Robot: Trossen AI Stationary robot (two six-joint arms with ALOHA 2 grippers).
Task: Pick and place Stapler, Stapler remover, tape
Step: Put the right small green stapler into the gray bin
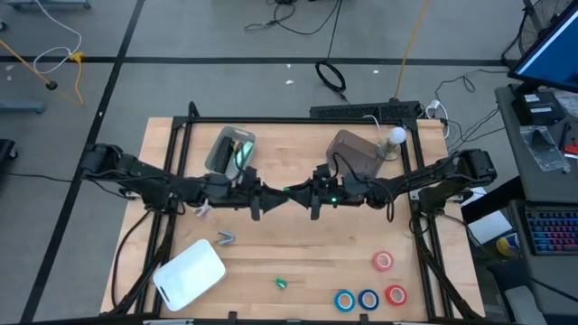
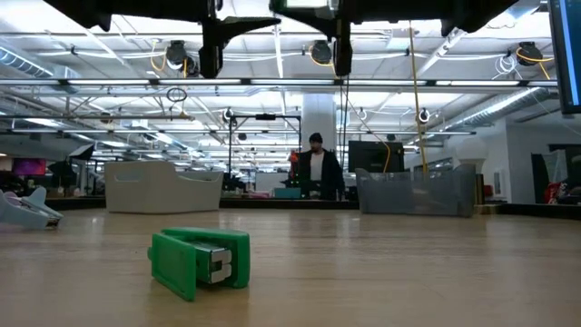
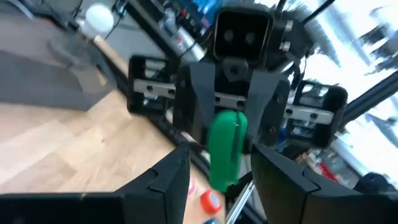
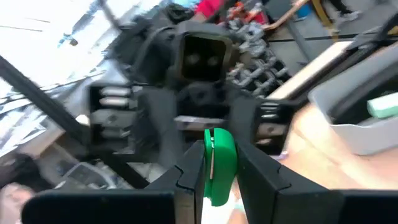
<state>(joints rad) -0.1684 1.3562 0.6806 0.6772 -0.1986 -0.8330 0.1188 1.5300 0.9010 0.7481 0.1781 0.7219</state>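
Both arms meet above the table's middle, gripper facing gripper. My right gripper point(image 4: 217, 149) is shut on a green stapler point(image 4: 217, 168), which shows as a green speck point(image 1: 287, 190) in the high view. My left gripper point(image 3: 221, 154) is open. Its fingers point(image 3: 171, 177) stand on either side of the stapler's free end point(image 3: 222, 177) with a gap on each side. A second small green stapler point(image 1: 281, 283) lies flat near the table's near edge point(image 2: 201, 262). A grey stapler remover point(image 1: 225, 238) lies left of centre. Two red tape rolls point(image 1: 383, 262) and two blue ones point(image 1: 344, 301) lie flat at the near right. My right gripper pinches the green stapler between its two fingers point(image 4: 189, 171), one on each flat side point(image 3: 225, 134). It comes in level from the table's right side. The stapler is clear of the table, and its free end sticks out toward my left gripper.
A grey bin point(image 1: 230, 149) with green items in it and a second grey bin point(image 1: 354, 153) stand on the far half of the table. A white lid-like container point(image 1: 190, 273) lies at the near left. A white ball point(image 1: 396, 135) sits at the far right. A person point(image 2: 317, 168) stands far behind.
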